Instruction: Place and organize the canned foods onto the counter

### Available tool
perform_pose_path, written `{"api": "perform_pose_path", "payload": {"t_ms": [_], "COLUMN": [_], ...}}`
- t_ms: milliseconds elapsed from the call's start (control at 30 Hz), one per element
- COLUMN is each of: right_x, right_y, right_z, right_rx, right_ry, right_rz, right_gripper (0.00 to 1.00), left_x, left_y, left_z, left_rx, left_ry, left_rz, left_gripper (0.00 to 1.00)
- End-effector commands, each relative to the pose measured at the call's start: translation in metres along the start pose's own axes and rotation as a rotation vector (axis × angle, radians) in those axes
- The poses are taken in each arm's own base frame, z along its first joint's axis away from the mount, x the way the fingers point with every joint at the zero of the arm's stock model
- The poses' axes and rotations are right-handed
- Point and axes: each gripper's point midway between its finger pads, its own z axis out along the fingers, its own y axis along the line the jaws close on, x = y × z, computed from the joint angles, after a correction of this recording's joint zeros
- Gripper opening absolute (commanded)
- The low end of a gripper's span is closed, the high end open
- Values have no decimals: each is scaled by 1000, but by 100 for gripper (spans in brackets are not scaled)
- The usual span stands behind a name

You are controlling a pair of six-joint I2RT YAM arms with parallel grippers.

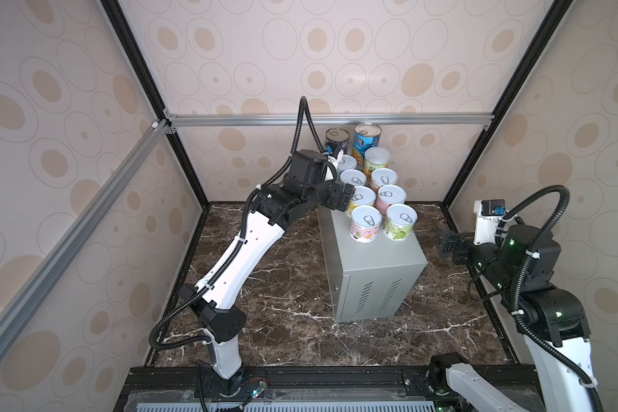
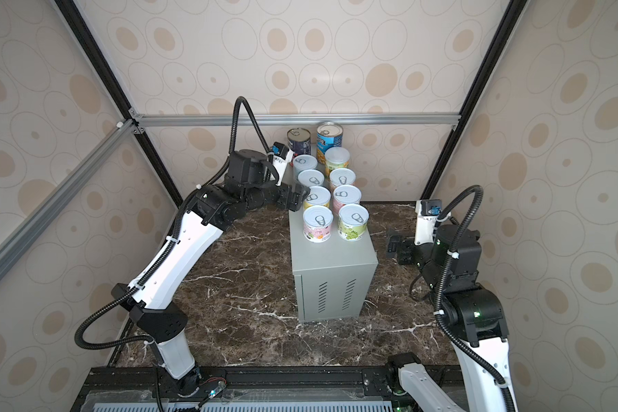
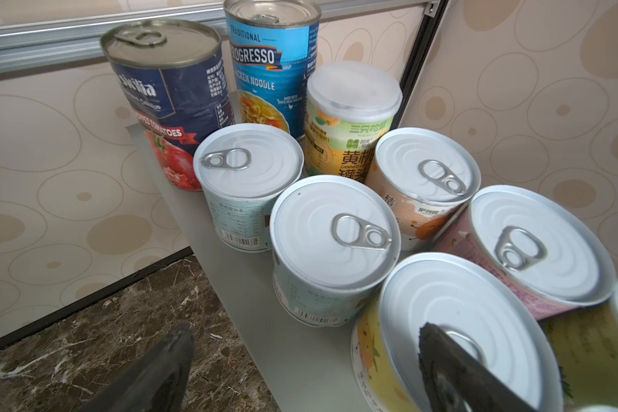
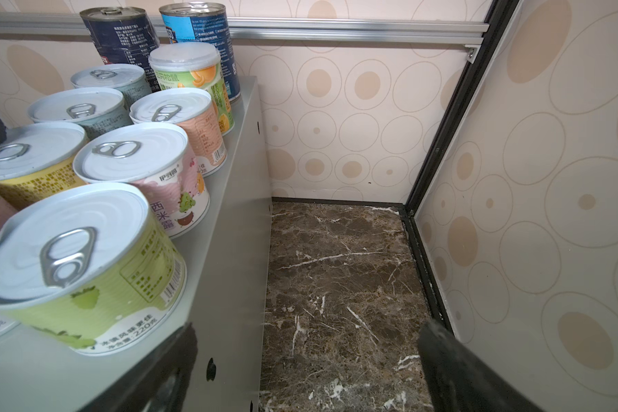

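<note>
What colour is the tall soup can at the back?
The soup can is blue, yellow soup pictured; clearest in the left wrist view.

7 short cans (image 1: 365, 219) (prob.; one half-hidden), 2 tall cans (image 1: 367, 137), 1 white-lidded can (image 1: 376, 158), 1 counter (image 1: 371, 254).

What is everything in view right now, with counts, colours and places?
Short cans: seven, pastel labels with white pull-tab lids, in two rows on the counter.
Capped can: one, green-yellow with white lid, behind the right row's short cans.
Tall cans: two, navy-red and blue-yellow, at the counter's back end.
Counter: one, grey, on the marble.
Marble: one, dark brown, cell floor.
Walls: three, beige with circles, around the marble.
Left gripper: one, black, open, at the counter's left edge.
Right gripper: one, black, open, right of the counter.
</note>
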Motion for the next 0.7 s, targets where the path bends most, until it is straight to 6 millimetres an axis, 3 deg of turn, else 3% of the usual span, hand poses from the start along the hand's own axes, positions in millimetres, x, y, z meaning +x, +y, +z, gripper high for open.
{"api": "perform_pose_path", "payload": {"t_ms": [0, 433, 667], "right_x": [-7, -6, -6], "right_y": [-3, -1, 0], "right_z": [-2, 0, 1], "right_rx": [10, 0, -2], "right_ry": [-21, -20, -20], "right_rz": [1, 10, 11], "right_gripper": [100, 100, 100], "left_x": [10, 13, -1], "left_y": [12, 20, 11], "left_z": [-6, -15, -23], "left_rx": [-53, -99, -44], "left_ry": [49, 63, 12], "left_rz": [7, 16, 17], "left_gripper": [98, 98, 98]}}
